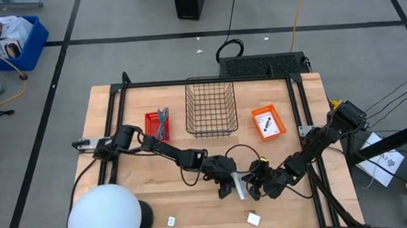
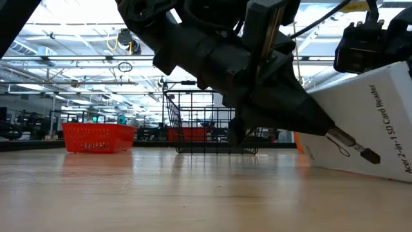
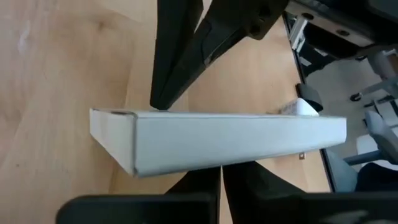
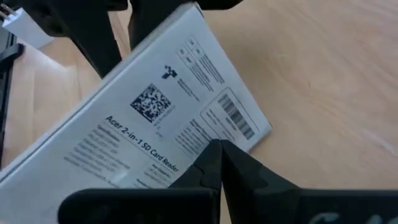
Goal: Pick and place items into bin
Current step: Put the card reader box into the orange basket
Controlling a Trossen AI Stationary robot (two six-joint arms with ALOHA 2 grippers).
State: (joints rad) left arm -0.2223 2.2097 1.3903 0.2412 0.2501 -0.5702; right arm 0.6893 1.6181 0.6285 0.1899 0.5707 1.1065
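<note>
Two arms meet over the wooden table [image 1: 152,195] near its front middle, well short of the wire basket [image 1: 210,110]. Left gripper [image 1: 229,185] and right gripper [image 1: 259,185] both have closed fingers against one white card-reader box [image 4: 149,118], held tilted between them. Two small white blocks [image 1: 253,218] lie nearer the front edge

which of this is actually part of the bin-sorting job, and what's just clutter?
Job:
- white SD card reader box, between the left gripper and the right gripper
- two small white pieces near the table's front edge
- wire basket, the likely bin

Lying about:
- red basket
- orange tray
- white dome
- blue bin on the floor
</note>
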